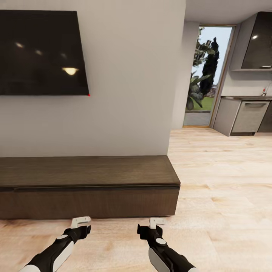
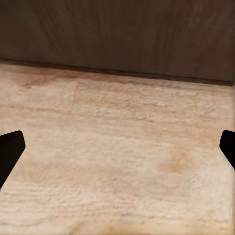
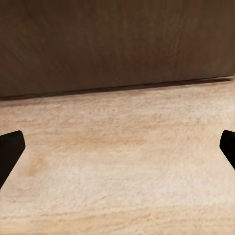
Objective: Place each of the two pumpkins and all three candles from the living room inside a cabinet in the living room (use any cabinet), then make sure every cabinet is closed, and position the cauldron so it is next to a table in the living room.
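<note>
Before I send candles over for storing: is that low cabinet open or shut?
Shut: the cabinet front sits flush under its top, no gap showing.

Cabinet (image 1: 87, 181) dark matt wood; floor (image 1: 226, 181) pale wood grain.

Both arms reach forward low, left pincer (image 1: 81, 222) and right pincer (image 1: 156, 222) spread wide.

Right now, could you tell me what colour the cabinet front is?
Dark brown wood grain on the cabinet, clearest in the wrist views.
</note>
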